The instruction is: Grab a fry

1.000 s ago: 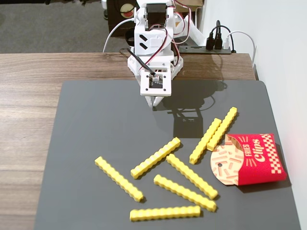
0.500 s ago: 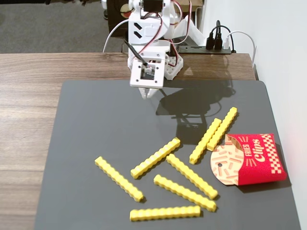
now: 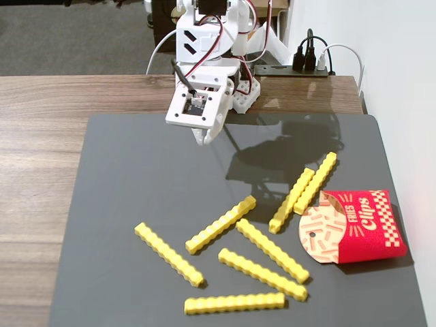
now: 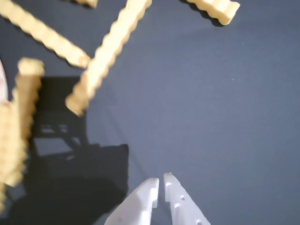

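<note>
The nearest fry (image 3: 221,224) (image 4: 108,49) lies flat on the grey mat (image 3: 136,177), well ahead of my claw (image 3: 203,138) (image 4: 161,185) and a little to its left in the wrist view. My claw hangs above bare mat, fingers nearly closed with a thin gap, gripping and touching nothing.

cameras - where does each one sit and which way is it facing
Fixed view: raised at the mat's near edge, looking down and across at the arm's base; shows part of the arm, gripper, fries and red carton.
Wrist view: rides on the arm, looking down at the grey mat; only the fingertips show, at the bottom edge.
Shared: the mat, the gripper and the diagonal fry.
</note>
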You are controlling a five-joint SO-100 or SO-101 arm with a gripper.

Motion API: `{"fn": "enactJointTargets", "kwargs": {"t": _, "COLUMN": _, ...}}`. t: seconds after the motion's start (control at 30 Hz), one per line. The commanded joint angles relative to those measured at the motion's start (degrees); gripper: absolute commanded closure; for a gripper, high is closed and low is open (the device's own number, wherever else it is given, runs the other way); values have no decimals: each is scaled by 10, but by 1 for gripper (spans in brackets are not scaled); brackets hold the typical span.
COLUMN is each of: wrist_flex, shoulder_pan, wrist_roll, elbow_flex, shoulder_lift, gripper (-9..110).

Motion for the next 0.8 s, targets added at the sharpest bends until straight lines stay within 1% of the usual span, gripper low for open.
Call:
{"fn": "enactJointTargets", "kwargs": {"t": 0.0, "wrist_flex": -20, "shoulder_pan": -18, "wrist_roll": 71, "elbow_flex": -55, "shoulder_lift": -38, "gripper": 101}}
{"fn": "enactJointTargets", "kwargs": {"t": 0.13, "wrist_flex": -20, "shoulder_pan": -50, "wrist_roll": 180, "elbow_flex": -98, "shoulder_lift": -110, "gripper": 101}}
{"fn": "enactJointTargets", "kwargs": {"t": 0.3, "wrist_flex": -33, "shoulder_pan": -94, "wrist_roll": 293, "elbow_flex": -130, "shoulder_lift": -200, "gripper": 100}}
{"fn": "enactJointTargets", "kwargs": {"t": 0.37, "wrist_flex": -40, "shoulder_pan": -104, "wrist_roll": 325, "elbow_flex": -147, "shoulder_lift": -236, "gripper": 97}}
{"fn": "enactJointTargets", "kwargs": {"t": 0.47, "wrist_flex": -53, "shoulder_pan": -114, "wrist_roll": 352, "elbow_flex": -172, "shoulder_lift": -285, "gripper": 85}}
{"fn": "enactJointTargets", "kwargs": {"t": 0.53, "wrist_flex": -61, "shoulder_pan": -118, "wrist_roll": 364, "elbow_flex": -188, "shoulder_lift": -316, "gripper": 85}}
{"fn": "enactJointTargets", "kwargs": {"t": 0.57, "wrist_flex": -65, "shoulder_pan": -119, "wrist_roll": 372, "elbow_flex": -196, "shoulder_lift": -332, "gripper": 82}}
{"fn": "enactJointTargets", "kwargs": {"t": 0.63, "wrist_flex": -72, "shoulder_pan": -120, "wrist_roll": 381, "elbow_flex": -213, "shoulder_lift": -365, "gripper": 80}}
{"fn": "enactJointTargets", "kwargs": {"t": 0.77, "wrist_flex": -92, "shoulder_pan": -126, "wrist_roll": 388, "elbow_flex": -230, "shoulder_lift": -419, "gripper": 78}}
